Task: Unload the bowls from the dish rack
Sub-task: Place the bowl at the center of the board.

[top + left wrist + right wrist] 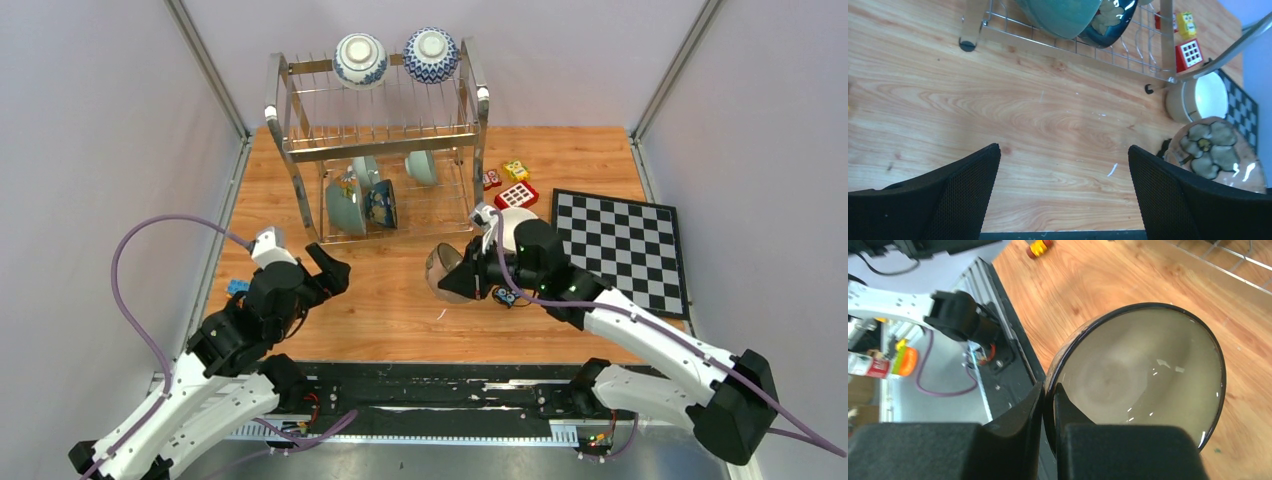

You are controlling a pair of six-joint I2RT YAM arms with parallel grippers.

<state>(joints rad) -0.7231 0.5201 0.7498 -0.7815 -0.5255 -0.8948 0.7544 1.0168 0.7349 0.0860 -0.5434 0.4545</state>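
The steel dish rack [300, 190] stands at the back of the wooden table. Two blue-and-white bowls [360, 58] sit on its top tier. Celadon and dark blue bowls [362, 203] stand in the lower tier, also in the left wrist view [1063, 15]. My right gripper [455, 278] is shut on the rim of a dark-rimmed bowl [1143, 375] with a cream inside and a flower on its outside [1215, 152], held tilted over the table. A cream-white bowl [517, 222] sits on the table behind it. My left gripper [330, 272] is open and empty [1063, 150] over bare wood in front of the rack.
A black-and-white chessboard [620, 245] lies at the right. Small toy blocks [515, 185] lie between it and the rack, and a blue one [237, 288] lies by the left arm. Walls close in both sides.
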